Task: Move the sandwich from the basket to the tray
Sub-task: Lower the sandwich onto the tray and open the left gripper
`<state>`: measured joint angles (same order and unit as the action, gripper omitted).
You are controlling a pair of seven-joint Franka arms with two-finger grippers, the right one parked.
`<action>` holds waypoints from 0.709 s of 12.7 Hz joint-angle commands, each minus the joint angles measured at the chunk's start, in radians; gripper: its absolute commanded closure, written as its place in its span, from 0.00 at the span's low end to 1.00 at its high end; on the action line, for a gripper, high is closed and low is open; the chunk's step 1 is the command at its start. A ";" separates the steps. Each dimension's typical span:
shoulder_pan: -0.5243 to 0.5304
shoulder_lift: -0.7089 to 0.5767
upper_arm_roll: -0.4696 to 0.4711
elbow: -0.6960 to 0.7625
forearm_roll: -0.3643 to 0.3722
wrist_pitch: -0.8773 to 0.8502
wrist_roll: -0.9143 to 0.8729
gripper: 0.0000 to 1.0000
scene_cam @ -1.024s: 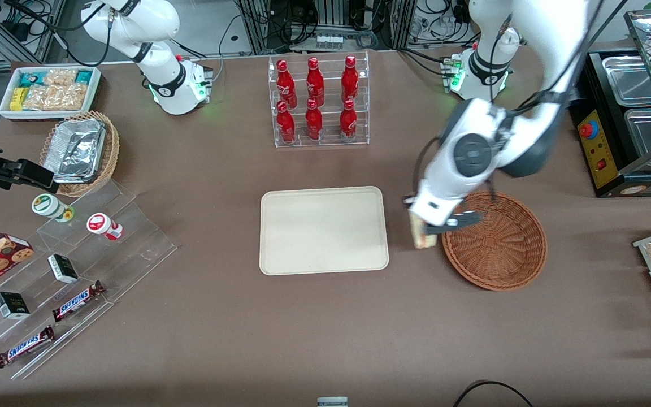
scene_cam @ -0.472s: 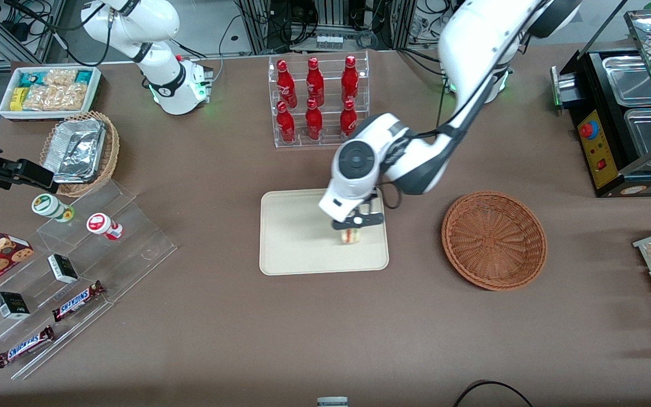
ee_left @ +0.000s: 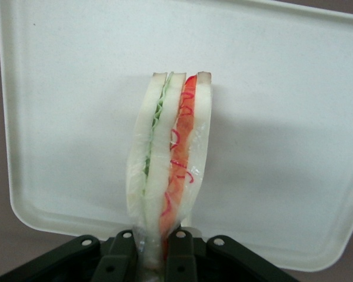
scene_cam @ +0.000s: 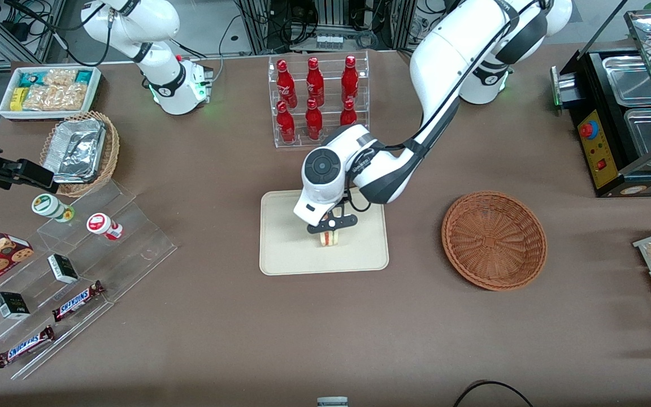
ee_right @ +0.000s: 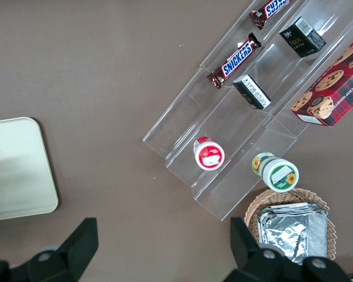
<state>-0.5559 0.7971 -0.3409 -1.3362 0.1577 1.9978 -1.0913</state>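
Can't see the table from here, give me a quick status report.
Pincer shut on sandwich, over the tray. Sandwich out of basket, not yet released. Nothing else on the tray.

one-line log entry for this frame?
phase: placing | gripper: shut on sandwich, over tray | basket: empty | release: not yet

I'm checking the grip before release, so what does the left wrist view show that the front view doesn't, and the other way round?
Only the left wrist view shows the gripper shut on the sandwich at one end, with its green and red filling layers clear. Only the front view shows the basket with nothing in it, toward the working arm's end of the table, and the red bottles farther from the camera than the tray. Both show the sandwich held over the tray.
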 commanded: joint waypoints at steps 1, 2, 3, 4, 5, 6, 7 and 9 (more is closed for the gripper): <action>-0.019 0.031 0.014 0.043 0.029 -0.019 -0.041 1.00; -0.019 0.039 0.014 0.043 0.029 -0.016 -0.051 1.00; -0.019 0.043 0.014 0.045 0.029 -0.014 -0.071 1.00; -0.019 0.045 0.014 0.048 0.028 -0.013 -0.087 1.00; -0.019 0.048 0.014 0.052 0.028 -0.010 -0.102 1.00; -0.019 0.054 0.014 0.052 0.028 -0.007 -0.105 1.00; -0.019 0.059 0.014 0.052 0.028 0.001 -0.107 0.99; -0.018 0.070 0.014 0.052 0.026 0.021 -0.104 0.12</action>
<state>-0.5565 0.8377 -0.3364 -1.3258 0.1666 2.0126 -1.1673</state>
